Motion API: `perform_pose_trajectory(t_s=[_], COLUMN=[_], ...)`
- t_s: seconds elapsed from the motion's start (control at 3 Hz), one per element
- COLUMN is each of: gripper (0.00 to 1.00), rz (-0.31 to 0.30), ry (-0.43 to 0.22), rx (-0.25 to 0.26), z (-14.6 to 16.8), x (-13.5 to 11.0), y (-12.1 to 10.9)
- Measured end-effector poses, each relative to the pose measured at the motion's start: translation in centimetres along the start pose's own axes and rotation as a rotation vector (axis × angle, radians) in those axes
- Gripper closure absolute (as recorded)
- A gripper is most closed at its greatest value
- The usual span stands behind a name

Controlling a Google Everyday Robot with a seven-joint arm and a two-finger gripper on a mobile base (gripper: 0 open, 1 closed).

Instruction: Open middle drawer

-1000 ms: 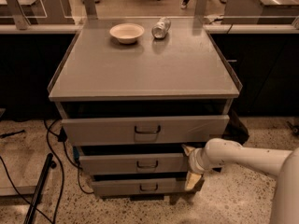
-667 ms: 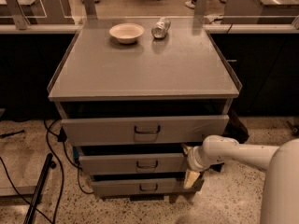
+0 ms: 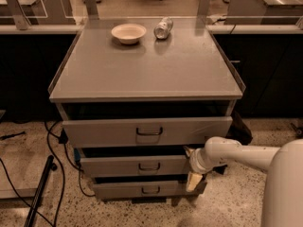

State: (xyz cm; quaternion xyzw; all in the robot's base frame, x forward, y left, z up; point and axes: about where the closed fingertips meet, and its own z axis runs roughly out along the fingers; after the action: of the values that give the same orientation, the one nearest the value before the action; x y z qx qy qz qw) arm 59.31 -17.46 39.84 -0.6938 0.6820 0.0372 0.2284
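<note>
Gripper (image 3: 191, 169) at the end of my white arm (image 3: 241, 156) sits low on the right side of the view, at the right end of a grey metal cabinet's drawer stack. It is level with the middle drawer (image 3: 132, 166) and overlaps that drawer's right edge. I cannot tell whether it touches the front, but it is open. My arm reaches in from the lower right corner, roughly level, pointing left toward the cabinet. The middle drawer is the second of three fronts, shallow and wide. Its small dark loop handle (image 3: 149, 166) is at the centre of the front, to the left of my gripper and apart from it. Above is the taller, wider top drawer (image 3: 104, 132), which juts forward with a dark gap over it. Below is the narrowest bottom drawer (image 3: 118, 190), whose right end lies just under my gripper. A dark strip also shows above the middle drawer front. On the flat cabinet top (image 3: 147, 70), near its far edge, a pale bowl (image 3: 128, 32) stands beside a silver can (image 3: 163, 28) lying on its side. Dark cables (image 3: 49, 148) trail over the speckled floor (image 3: 28, 174) to the left of the cabinet.
</note>
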Motion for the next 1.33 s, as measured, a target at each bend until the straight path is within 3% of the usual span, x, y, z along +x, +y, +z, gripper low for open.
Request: perform_pose_trajectory(t_s=[1.33], gripper=[0.00], rz=[0.074], ry=[0.024], rx=[-0.140], z=[0.2], x=[1.0], y=[1.2])
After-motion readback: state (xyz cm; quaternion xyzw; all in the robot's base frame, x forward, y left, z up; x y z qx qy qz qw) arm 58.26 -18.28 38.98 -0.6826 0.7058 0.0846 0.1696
